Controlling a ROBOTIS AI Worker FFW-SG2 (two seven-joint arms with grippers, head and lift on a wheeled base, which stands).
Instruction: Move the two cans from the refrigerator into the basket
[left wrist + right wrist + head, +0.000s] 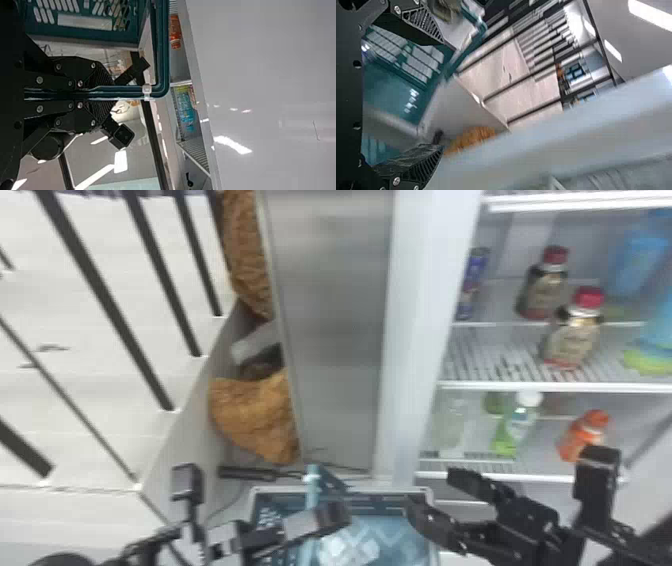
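Can [475, 272] just beside refrigerator edge [435, 290]

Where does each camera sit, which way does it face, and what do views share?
Head view: on the head, facing forward and down at the refrigerator and basket; left gripper and right gripper show low.
Left wrist view: on the left wrist, looking along its fingers, closed on the basket's handle, toward the refrigerator shelves.
Right wrist view: on the right wrist, looking between its open fingers past the basket.
Shared: head and left wrist views both show basket and refrigerator.
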